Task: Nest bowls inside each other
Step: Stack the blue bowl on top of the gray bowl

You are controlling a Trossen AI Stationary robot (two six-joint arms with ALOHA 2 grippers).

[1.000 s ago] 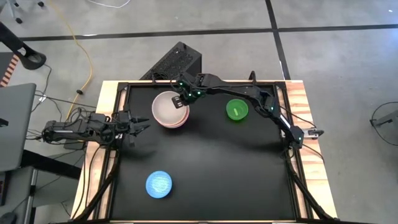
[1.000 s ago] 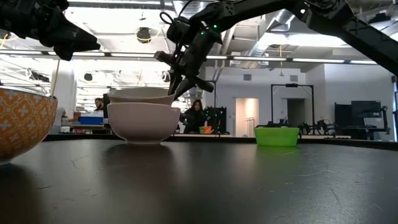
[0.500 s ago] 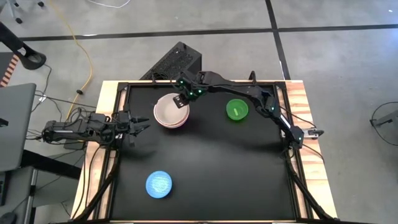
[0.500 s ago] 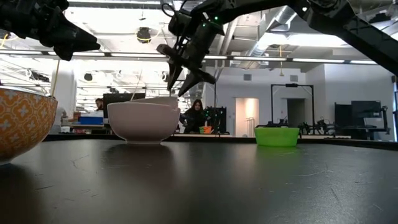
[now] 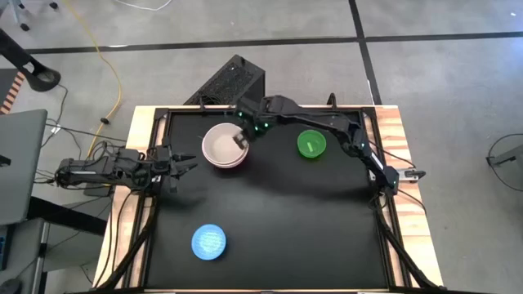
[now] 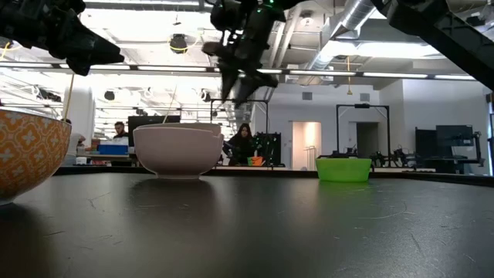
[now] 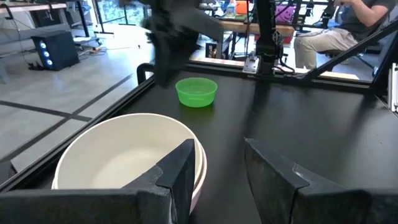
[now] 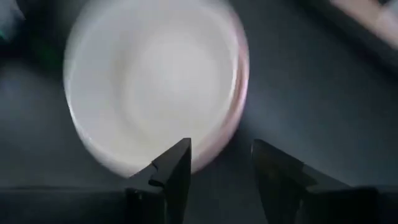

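Upper centre of the high view, your right gripper [image 5: 242,140] hangs jaws apart, empty, above the nested white-and-pink round plastic bowls [image 5: 222,145]. They look light, stiff, slippery: pinch 1 rim wall.

Bright ceiling strip lights [image 6: 401,75] glare behind silhouetted arms; the right wrist view is motion-blurred, smearing the nested bowls [image 8: 155,81] softly.
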